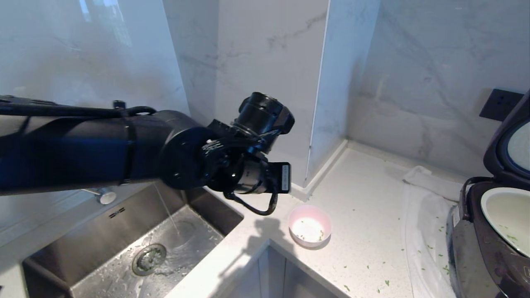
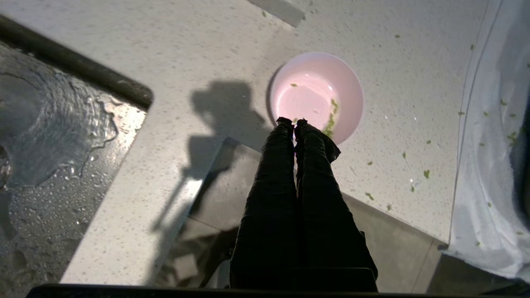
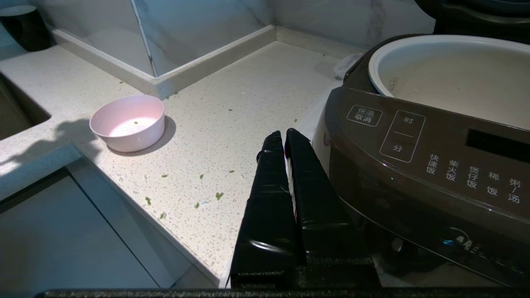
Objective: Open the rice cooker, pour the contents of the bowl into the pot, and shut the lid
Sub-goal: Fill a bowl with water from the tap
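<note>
Both grippers are clenched on nothing: the left gripper (image 2: 295, 121) hangs above the near rim of the bowl (image 2: 316, 96), the right gripper (image 3: 285, 134) sits beside the rice cooker (image 3: 422, 165). Bowl upright on the counter (image 1: 364, 198) (few green bits (image 2: 331, 118) inside), lid (image 1: 507, 145) raised, pot (image 1: 507, 217) exposed.

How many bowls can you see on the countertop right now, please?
1: a small pale pink round bowl stands near the white speckled countertop's front edge, between the steel sink and the dark open rice cooker. Others may be out of view.
</note>
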Controlling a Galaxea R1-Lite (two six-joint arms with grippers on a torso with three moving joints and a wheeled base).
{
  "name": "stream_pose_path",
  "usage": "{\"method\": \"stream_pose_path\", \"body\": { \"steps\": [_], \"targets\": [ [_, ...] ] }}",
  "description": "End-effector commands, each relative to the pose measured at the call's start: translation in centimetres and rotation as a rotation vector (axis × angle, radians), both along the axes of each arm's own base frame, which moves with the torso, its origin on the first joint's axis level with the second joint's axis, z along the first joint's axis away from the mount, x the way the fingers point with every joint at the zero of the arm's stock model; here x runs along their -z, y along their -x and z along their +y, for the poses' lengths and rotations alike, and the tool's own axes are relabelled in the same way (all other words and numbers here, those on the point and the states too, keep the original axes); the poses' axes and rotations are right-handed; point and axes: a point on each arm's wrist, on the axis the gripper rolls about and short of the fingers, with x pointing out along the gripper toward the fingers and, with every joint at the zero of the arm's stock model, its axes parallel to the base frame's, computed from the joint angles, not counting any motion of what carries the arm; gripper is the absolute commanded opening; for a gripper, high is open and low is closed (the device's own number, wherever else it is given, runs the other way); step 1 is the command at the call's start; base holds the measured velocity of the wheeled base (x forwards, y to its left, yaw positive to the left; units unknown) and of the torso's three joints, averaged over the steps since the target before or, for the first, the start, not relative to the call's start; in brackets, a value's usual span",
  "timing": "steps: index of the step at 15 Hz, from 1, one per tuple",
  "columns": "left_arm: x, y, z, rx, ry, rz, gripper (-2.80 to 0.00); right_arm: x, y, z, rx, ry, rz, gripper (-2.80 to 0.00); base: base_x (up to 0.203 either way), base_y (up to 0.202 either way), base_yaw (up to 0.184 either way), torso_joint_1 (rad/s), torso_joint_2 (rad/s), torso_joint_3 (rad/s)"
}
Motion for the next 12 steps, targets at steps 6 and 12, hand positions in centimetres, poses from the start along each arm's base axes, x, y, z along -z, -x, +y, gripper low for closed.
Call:
{"method": "stream_pose_path", "body": {
  "steps": [6, 12],
  "targets": [
    [7.8, -0.7, -7.7, 0.160, -0.196, 0.286, -2.80, 0.0, 0.0, 0.0, -0.001, 0.000, 0.000, -2.80, 0.000, 0.000, 0.000, 0.000, 0.00, 0.000],
    [9.4, -2.2, -8.9, 0.130, -0.138, 0.245, 0.00, 0.0, 0.0, 0.0, -0.001, 0.000, 0.000, -2.80, 0.000, 0.000, 0.000, 0.000, 0.00, 0.000]
  ]
}}
